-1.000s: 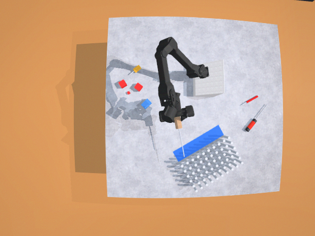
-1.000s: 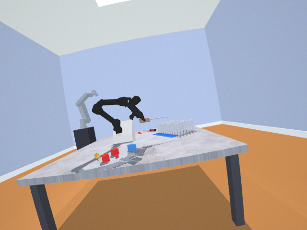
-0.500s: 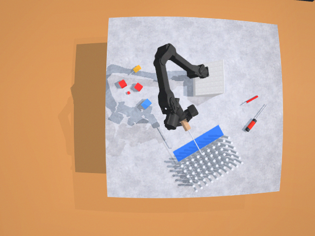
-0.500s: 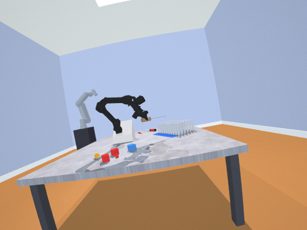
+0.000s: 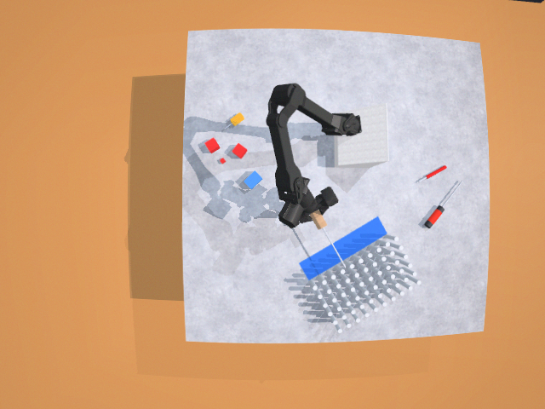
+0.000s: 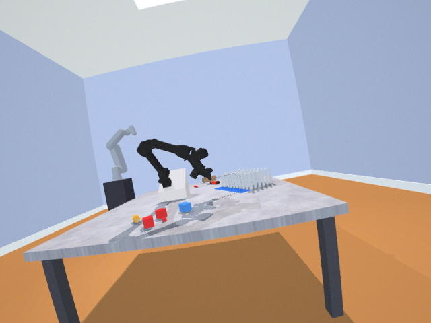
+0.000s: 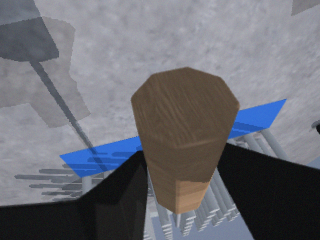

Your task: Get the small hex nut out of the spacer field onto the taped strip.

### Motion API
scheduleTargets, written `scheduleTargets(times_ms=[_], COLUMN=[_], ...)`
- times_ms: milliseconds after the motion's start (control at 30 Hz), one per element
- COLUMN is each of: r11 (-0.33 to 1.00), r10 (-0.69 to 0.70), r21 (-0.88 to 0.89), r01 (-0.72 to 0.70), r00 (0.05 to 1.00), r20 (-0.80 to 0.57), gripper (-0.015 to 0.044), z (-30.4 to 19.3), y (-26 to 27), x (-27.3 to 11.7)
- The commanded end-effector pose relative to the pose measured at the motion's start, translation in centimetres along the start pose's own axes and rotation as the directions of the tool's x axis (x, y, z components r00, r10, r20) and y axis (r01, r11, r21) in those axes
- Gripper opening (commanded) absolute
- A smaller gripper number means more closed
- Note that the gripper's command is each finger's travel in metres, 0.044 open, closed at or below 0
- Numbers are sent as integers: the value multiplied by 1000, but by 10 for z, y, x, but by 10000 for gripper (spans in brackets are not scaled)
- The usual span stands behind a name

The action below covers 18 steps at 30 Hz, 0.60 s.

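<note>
My gripper (image 5: 313, 214) (image 6: 210, 177) (image 7: 179, 153) is shut on the wooden handle (image 5: 319, 220) (image 6: 204, 180) (image 7: 185, 110) of a thin-rod hook tool, held above the table. The rod (image 5: 333, 244) (image 6: 225, 174) reaches across above the blue taped strip (image 5: 374, 225) (image 6: 231, 190) (image 7: 262, 115). Its bent tip is at the front edge of the standing metal spacers (image 5: 375, 264) (image 6: 247, 179), near the height of their tops in the exterior view. Whether it touches one, I cannot tell. The spacers stand upright in rows. The hex nut cannot be made out.
A red-black screwdriver (image 5: 434, 216) (image 6: 214, 182) and a small red-handled tool (image 5: 436, 171) (image 6: 196, 186) lie right of the strip in the top view. A blue block (image 5: 253, 180) (image 6: 185, 206), red cubes (image 5: 212, 145) (image 5: 239, 150) and a yellow piece (image 5: 237, 119) lie left. A white block (image 5: 367, 147) is by the arm base.
</note>
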<state>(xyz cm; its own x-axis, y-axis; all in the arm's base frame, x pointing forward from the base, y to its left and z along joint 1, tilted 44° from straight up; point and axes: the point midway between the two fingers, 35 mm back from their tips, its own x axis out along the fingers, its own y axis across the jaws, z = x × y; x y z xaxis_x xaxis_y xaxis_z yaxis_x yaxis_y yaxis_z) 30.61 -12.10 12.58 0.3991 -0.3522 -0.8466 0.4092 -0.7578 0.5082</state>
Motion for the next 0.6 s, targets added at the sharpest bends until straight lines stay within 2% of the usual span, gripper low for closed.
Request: scheduleTargets(times_ms=[0, 300, 567], r11=[1000, 1000, 1000], r10=[-3, 9, 11], r21=[-2, -7, -8], r01=[3, -9, -11], r00=[1000, 1000, 1000], r20=[-6, -7, -8], gripper=[0, 0, 0], z=[12, 50, 51], y=[2, 6, 6], x=[18, 56, 59])
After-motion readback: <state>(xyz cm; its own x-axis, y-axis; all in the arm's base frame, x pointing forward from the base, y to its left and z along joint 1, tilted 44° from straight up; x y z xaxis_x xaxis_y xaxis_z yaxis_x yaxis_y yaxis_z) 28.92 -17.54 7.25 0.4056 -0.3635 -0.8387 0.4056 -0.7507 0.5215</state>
